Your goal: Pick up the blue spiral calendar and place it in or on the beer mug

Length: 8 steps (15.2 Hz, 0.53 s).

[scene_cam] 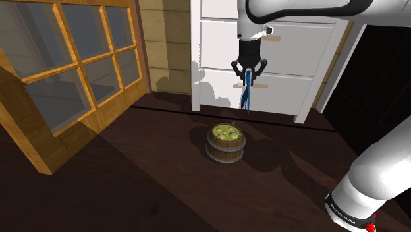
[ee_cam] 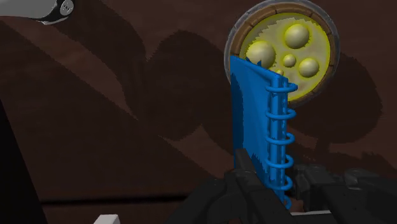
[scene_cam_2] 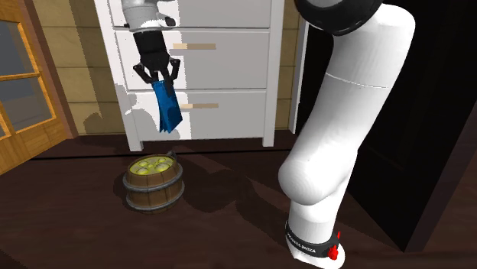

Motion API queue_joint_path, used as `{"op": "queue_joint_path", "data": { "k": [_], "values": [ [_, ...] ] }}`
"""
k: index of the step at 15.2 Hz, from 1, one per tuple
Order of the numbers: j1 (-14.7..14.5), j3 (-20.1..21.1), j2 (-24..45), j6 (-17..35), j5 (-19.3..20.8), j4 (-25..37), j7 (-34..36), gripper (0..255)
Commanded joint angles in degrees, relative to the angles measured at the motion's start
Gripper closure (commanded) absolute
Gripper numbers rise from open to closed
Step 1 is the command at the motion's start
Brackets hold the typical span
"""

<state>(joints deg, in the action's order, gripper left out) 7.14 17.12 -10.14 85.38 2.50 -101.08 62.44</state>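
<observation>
A blue spiral calendar [scene_cam: 247, 94] hangs from my black gripper [scene_cam: 248, 71], which is shut on its upper end, high above the dark floor. The calendar [scene_cam_2: 167, 108] dangles in front of a white drawer unit. Along the gripper, the blue sheet and its wire spiral [ee_cam: 267, 133] are clasped between the fingers [ee_cam: 245, 167]. The beer mug [scene_cam: 226, 143] is a wooden barrel with metal bands and yellow bubbly foam on top, standing upright on the floor. The mug [scene_cam_2: 154, 182] sits below the hanging calendar; the calendar's lower end overlaps the mug's rim [ee_cam: 284, 49] in the wrist view.
A white drawer unit [scene_cam: 276, 53] with wooden handles stands behind the mug. A wooden-framed window panel [scene_cam: 62, 72] leans at the shoulder view's left. The arm's white links [scene_cam_2: 344, 137] rise at the second exterior view's right, with a black area beyond them.
</observation>
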Motion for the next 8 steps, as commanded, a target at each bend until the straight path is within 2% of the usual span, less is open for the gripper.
{"op": "queue_joint_path", "data": {
  "k": [1, 4, 8],
  "values": [
    [-1.16, 2.06, 3.01, -1.65, 0.23, 4.35, 3.36, 255],
    [-2.85, 4.51, 7.54, -3.68, 1.15, 10.35, 7.52, 255],
    [-2.81, 4.34, 6.62, -0.37, 0.82, 6.19, 7.49, 255]
  ]
}}
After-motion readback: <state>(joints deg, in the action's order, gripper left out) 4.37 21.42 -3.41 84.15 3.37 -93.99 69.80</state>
